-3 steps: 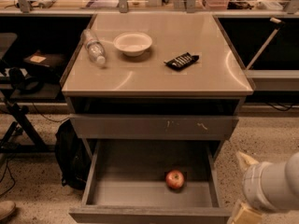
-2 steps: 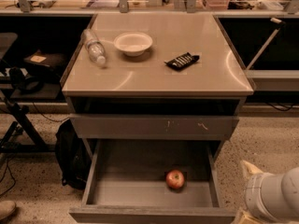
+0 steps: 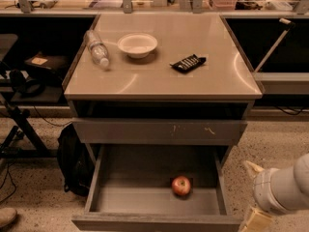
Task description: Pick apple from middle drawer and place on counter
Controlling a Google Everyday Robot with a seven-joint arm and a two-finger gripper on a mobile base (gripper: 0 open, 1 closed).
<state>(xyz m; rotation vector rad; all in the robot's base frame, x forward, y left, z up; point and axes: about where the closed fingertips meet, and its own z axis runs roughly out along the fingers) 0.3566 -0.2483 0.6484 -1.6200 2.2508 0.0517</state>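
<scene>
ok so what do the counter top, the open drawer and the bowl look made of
The counter: glossy beige laminate or similar, going by its sheen and reflections. The drawer: grey painted metal, matte, with thin flat walls. The bowl: white and smooth, plastic or ceramic; cannot tell which. The gripper hangs open at lower right, outside the drawer, apart from the apple.

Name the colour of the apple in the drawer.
The small round apple is red, camera view. Gripper at lower right.

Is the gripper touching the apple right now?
Apart. The camera view shows the gripper at lower right, outside the middle drawer, whose side wall and bare floor separate it from the apple.
</scene>
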